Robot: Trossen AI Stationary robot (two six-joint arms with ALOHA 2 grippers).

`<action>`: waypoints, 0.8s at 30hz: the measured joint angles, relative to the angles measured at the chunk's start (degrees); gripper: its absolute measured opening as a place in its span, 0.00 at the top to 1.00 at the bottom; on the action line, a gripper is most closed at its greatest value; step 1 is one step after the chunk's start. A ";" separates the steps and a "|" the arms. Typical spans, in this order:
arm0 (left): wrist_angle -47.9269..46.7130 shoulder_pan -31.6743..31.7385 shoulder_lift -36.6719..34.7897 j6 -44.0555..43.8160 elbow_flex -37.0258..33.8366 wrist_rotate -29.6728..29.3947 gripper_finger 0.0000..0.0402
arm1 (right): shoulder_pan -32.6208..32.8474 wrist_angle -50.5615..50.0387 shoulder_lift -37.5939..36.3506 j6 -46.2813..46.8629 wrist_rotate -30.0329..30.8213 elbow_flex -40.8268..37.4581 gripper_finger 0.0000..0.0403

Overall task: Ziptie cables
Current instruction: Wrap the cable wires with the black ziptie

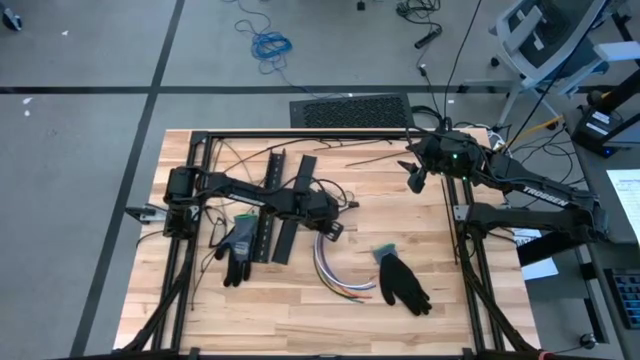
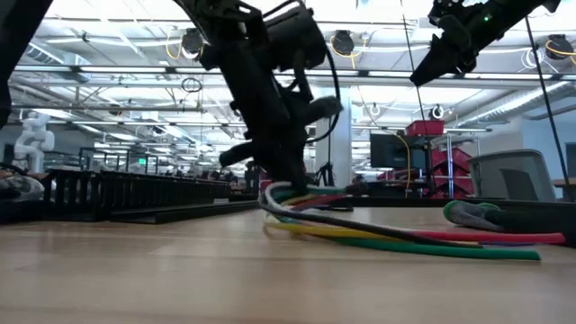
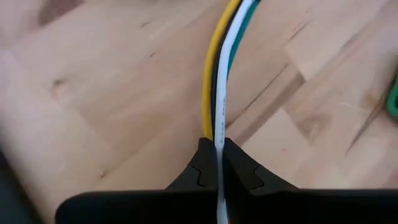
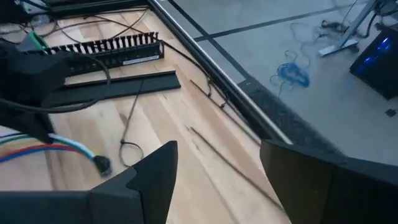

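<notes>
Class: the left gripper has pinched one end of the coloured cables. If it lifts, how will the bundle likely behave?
Probably floppy: the cables already lie in a loose curve, so the free end should sag and trail. Strands may slip out, since the left gripper visibly pinches only a few. Likely light, being thin.

Bright ceiling lights, soft shadows, perhaps slight blur.

We see a grey floor [image 1: 90,150] crossed by dark seams, a coiled blue cord [image 1: 270,44] lying at upper centre, and a dark floor mat [image 1: 350,110] just above the wooden surface [image 1: 300,310]. An office chair [image 1: 550,40] stands upper right. Ceiling lights [image 2: 117,63] run across the room behind.
</notes>
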 joint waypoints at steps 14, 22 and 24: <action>-6.48 -2.40 -10.12 16.90 -4.05 -12.85 0.99 | 2.13 28.90 12.68 29.33 -18.28 -18.46 0.57; 3.21 -2.20 -17.92 18.69 -13.77 -9.28 0.99 | 2.36 47.72 26.85 28.56 -12.95 -19.52 0.63; 5.63 -2.64 -19.13 18.35 -15.33 -8.07 0.99 | 2.38 47.32 30.51 26.56 -12.94 -18.28 0.61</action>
